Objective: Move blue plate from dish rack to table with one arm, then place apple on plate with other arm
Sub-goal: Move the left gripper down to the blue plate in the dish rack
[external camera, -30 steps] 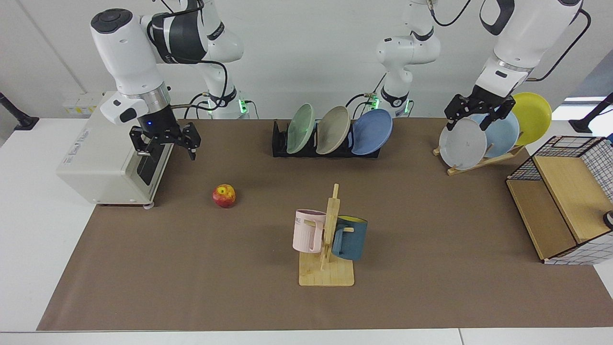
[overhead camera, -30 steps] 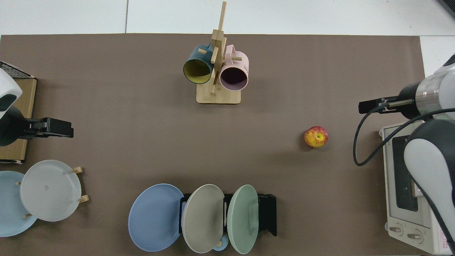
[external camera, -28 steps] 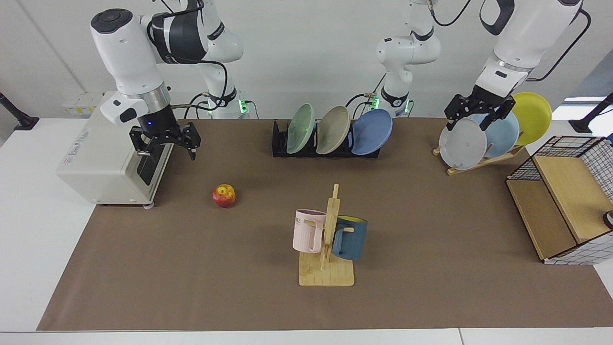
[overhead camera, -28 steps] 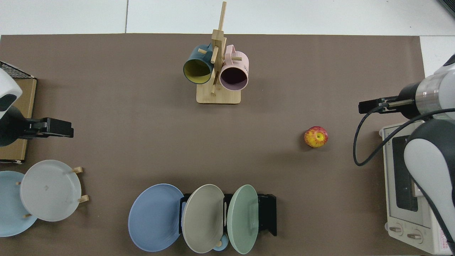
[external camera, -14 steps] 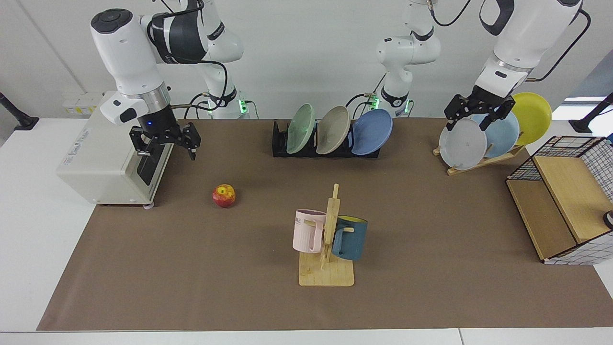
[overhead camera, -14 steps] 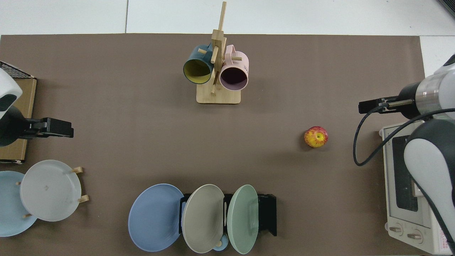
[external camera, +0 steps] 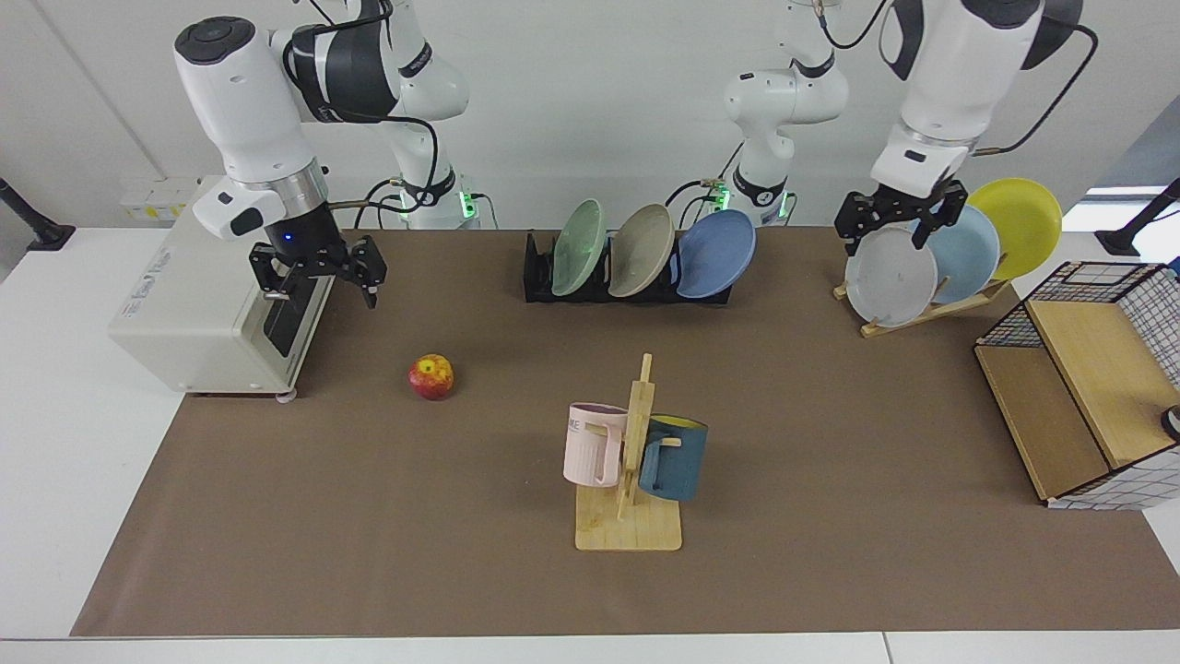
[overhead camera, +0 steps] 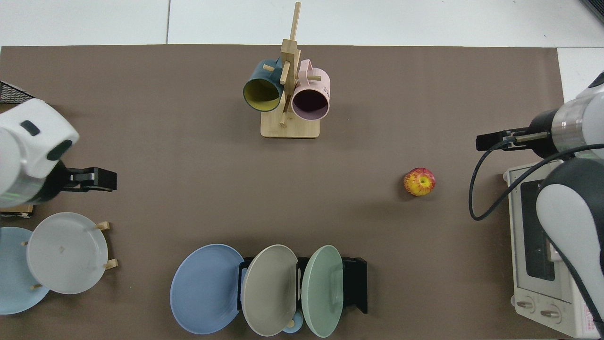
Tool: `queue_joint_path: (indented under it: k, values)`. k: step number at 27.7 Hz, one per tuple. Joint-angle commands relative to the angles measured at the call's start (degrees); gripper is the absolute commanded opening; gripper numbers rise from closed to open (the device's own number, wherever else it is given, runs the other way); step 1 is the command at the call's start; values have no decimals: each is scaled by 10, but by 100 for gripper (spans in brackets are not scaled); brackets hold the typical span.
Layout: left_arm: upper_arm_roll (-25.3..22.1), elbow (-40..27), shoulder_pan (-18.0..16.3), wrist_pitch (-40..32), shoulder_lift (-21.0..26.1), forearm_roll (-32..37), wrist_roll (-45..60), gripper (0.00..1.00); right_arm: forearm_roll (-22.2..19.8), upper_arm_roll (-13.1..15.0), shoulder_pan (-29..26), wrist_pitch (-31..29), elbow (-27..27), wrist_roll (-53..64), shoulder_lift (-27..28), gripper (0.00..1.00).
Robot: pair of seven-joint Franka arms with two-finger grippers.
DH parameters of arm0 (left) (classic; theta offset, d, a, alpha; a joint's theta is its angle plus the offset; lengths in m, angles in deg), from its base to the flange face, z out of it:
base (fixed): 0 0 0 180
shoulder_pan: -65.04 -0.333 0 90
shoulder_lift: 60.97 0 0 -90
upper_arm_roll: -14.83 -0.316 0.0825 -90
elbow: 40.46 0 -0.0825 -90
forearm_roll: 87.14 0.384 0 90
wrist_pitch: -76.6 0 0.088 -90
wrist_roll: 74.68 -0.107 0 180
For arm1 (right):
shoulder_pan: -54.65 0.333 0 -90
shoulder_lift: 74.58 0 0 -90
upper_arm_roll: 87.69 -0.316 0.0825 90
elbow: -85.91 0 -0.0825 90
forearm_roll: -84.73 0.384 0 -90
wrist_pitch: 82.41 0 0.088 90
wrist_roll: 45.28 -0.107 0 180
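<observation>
Your blue plate (external camera: 716, 254) sits in the end slot of the dish rack (external camera: 539, 277), leaning outward past the rack's edge, with a beige plate (external camera: 641, 250) and a green plate (external camera: 578, 247) in the slots beside it; from above, the three stand side by side like tilted discs across the black frame. The apple (external camera: 431, 376) lies on the brown mat of the table (external camera: 369, 516), apart from everything, between the white oven (external camera: 198, 295) and the wooden mug tree (external camera: 631, 489), which carries a pink mug (external camera: 592, 444) and a dark blue mug (external camera: 673, 456) on its pegs. Your left gripper (external camera: 892, 226) hangs in front of the wooden plate stand (external camera: 922, 314), over the top of the grey plate (external camera: 890, 277), with its fingers spread and nothing between them; that stand also holds a pale blue plate (external camera: 968, 254) and a yellow plate (external camera: 1019, 226). Your right gripper (external camera: 318, 277) hovers by the oven's front corner, well apart from the apple, fingers likewise spread and empty. The wire-sided wooden crate (external camera: 1088, 387) stands at the mat's edge beyond the plate stand.
</observation>
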Motion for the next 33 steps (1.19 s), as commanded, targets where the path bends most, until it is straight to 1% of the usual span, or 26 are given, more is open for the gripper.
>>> queue_joint_path:
  k: [1, 6, 8, 10, 12, 15, 17, 21, 25, 27, 29, 30, 31, 33]
  values:
    - [51, -225, 10, 111, -181, 21, 90, 100, 2, -5, -9, 0, 5, 14, -5, 100]
    - [121, -342, 11, 128, -293, 22, 115, 100, 2, -5, -9, 0, 5, 14, -5, 100]
    - [175, -392, 14, 157, -326, 22, 154, 100, 2, -5, -9, 0, 5, 14, -5, 100]
    - [215, -431, 15, 183, -343, 22, 196, 100, 2, -5, -9, 0, 5, 14, -5, 100]
    - [226, -442, 14, 191, -343, 22, 203, 100, 2, -5, -8, 0, 5, 14, -5, 100]
    - [226, -445, 13, 190, -340, 22, 203, 100, 2, -5, -9, 0, 5, 14, -5, 100]
    - [225, -462, 14, 194, -347, 22, 204, 100, 2, -5, -9, 0, 5, 14, -5, 100]
    - [226, -465, -6, 219, -339, 22, 212, 100, 2, -5, -9, 0, 5, 14, -5, 100]
    - [230, -468, -9, 230, -331, 22, 213, 100, 2, -5, -9, 0, 5, 14, -5, 100]
    - [252, -468, -11, 232, -327, 22, 234, 100, 2, -5, -9, 0, 5, 14, -5, 100]
    - [292, -472, -32, 243, -324, 22, 271, 100, 2, -5, -9, 0, 5, 14, -5, 100]
    - [301, -471, -45, 246, -319, 21, 272, 100, 2, -5, -9, 0, 5, 14, -5, 100]
    - [302, -469, -50, 248, -313, 20, 271, 100, 2, -5, -9, 0, 5, 14, -5, 100]
    - [302, -468, -47, 246, -307, 19, 271, 100, 2, -5, -9, 0, 5, 14, -5, 100]
